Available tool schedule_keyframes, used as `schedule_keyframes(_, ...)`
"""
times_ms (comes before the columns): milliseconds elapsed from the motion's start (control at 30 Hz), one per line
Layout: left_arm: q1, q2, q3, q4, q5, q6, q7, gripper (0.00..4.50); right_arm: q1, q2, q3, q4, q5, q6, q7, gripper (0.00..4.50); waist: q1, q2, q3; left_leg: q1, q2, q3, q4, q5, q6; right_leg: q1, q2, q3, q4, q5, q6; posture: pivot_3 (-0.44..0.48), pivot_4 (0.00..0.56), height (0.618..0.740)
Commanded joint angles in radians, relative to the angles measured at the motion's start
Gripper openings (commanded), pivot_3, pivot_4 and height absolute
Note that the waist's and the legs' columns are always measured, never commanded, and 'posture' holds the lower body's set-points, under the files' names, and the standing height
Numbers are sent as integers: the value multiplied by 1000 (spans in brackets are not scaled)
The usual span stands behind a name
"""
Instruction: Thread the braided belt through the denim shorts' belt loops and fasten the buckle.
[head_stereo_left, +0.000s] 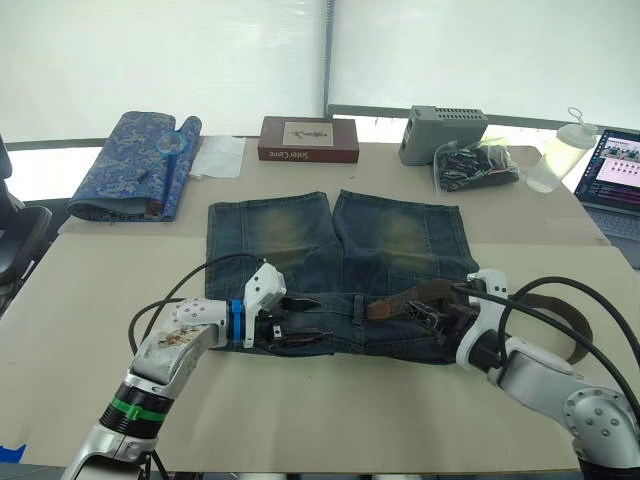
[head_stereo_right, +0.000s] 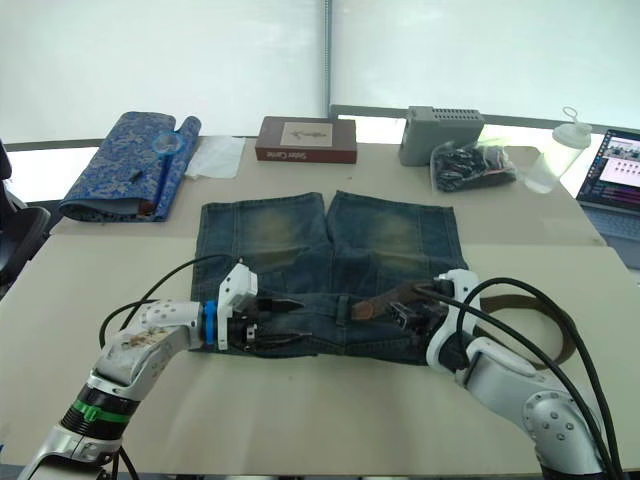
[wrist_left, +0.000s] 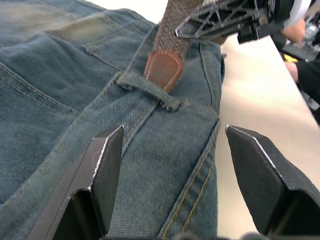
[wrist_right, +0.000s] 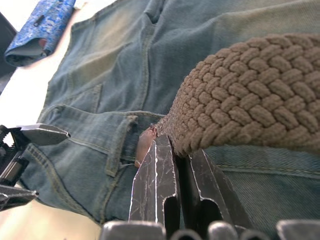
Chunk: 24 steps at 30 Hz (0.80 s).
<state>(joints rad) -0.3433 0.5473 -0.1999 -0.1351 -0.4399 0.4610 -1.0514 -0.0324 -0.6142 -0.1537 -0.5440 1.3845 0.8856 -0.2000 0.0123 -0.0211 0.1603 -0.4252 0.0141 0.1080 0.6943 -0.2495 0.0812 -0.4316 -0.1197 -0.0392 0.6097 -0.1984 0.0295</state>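
Step in hand, by judgement: threading, early. Denim shorts (head_stereo_left: 335, 270) flat on tabletop (head_stereo_left: 300, 420), waistband toward robot. Braided belt (head_stereo_left: 405, 298) lies along waistband, leather tip (wrist_left: 163, 70) just short of belt loop (wrist_left: 147, 89) near centre.

Right gripper (wrist_right: 180, 160) clamped on braided belt behind tip. Left gripper (head_stereo_left: 300, 325) with fingers apart, over waistband beside loop, holding nothing.

Next likely needs: right feeds tip further, left takes tip past loop and pulls.

Buckle not made out; belt tail runs behind right arm.
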Motion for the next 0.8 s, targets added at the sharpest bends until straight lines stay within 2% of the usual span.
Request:
schedule_keyframes(33, 0, -12, -7, 9, 19, -34, -9, 3395, -32, 35, 40, 11, -29, 6, -11, 0, 0, 0, 0, 0, 0, 0, 0, 0, 0, 0, 1, 0, 0, 0, 0, 0, 150, 740)
schedule_keyframes(200, 2, -21, -4, 29, 23, -12, 2, 3395, -63, 128, 62, 55, -22, -9, -29, 0, -6, 0, 0, 0, 1, 0, 0, 0, 0, 0, 4, 0, 1, 0, 1, 0, 150, 740)
schedule_keyframes(300, -3, -44, 17, 37, -20, 73, 30, 3395, -80, 211, 85, 106, -23, -14, -32, 0, -13, 0, 0, 1, 2, 1, 0, 0, -1, 0, 5, 0, 1, 1, 2, 0, 150, 740)
schedule_keyframes(433, -1, -54, 25, 38, -15, 83, 36, 3395, -101, 281, 61, 148, 9, -18, -39, 0, -23, 0, 0, 1, 3, 0, 0, 1, -1, 0, 6, 0, 1, 5, 9, 0, 150, 740)
schedule_keyframes(800, 33, -47, -14, 45, 48, 64, 42, 3395, -98, 303, 23, 163, 104, -7, -46, 0, -26, 0, 0, 1, 2, 1, -1, 1, -1, -1, 6, 0, 1, 5, 9, 0, 150, 740)
